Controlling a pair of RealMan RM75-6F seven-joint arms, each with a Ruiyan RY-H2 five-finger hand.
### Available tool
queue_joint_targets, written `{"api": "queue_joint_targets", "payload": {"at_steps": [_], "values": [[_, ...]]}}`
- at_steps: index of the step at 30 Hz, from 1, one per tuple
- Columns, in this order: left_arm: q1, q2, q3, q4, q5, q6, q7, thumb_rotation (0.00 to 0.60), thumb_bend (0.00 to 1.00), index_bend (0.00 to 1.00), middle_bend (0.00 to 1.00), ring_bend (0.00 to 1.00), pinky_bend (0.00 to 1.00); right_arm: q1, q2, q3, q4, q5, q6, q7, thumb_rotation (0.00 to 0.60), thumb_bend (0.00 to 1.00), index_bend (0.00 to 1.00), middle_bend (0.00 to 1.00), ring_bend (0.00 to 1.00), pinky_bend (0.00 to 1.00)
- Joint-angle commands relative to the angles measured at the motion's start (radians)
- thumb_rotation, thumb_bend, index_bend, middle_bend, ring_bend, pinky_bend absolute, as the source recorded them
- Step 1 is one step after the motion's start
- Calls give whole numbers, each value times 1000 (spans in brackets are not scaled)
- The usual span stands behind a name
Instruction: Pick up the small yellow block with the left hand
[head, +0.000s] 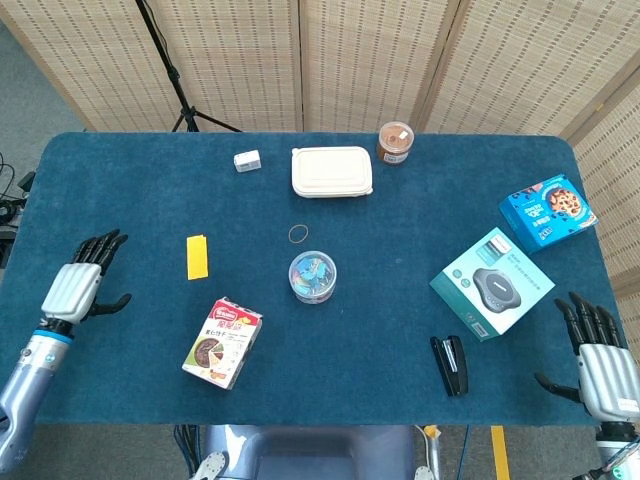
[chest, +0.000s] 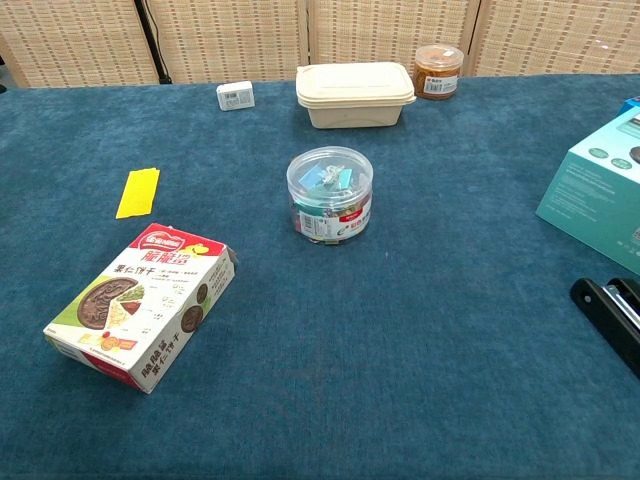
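The small yellow block (head: 197, 257) lies flat on the blue table, left of centre; the chest view shows the block (chest: 138, 192) at the left. My left hand (head: 83, 287) hovers over the table's left side, to the left of the block and apart from it, fingers spread and holding nothing. My right hand (head: 598, 360) is at the table's near right corner, fingers extended and empty. Neither hand appears in the chest view.
A snack box (head: 222, 342) lies just in front of the yellow block. A clear round tub (head: 313, 277), a rubber band (head: 298, 234), a cream lidded container (head: 331, 171), a small white box (head: 247, 160), a jar (head: 396, 143), a teal box (head: 491, 283), a blue box (head: 547, 211) and a black stapler (head: 451, 364) are spread around.
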Motion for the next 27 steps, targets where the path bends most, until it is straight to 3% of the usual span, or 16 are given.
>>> {"api": "queue_joint_targets", "payload": {"at_steps": [1, 10, 27], "values": [[-29, -38, -15, 22, -31, -31, 46, 600, 248, 0, 0, 0, 0, 5, -2, 2, 3, 8, -9, 0, 600, 0, 0, 0, 0, 0], [-106, -155, -28, 118, -102, -139, 123, 600, 214, 0, 0, 0, 0, 17, -7, 10, 20, 43, -40, 13, 600, 0, 0, 0, 0, 0], [-186, -282, -52, 219, -162, -185, 221, 600, 212, 0, 0, 0, 0, 28, -2, 18, 41, 78, -70, 55, 600, 0, 0, 0, 0, 0]]}}
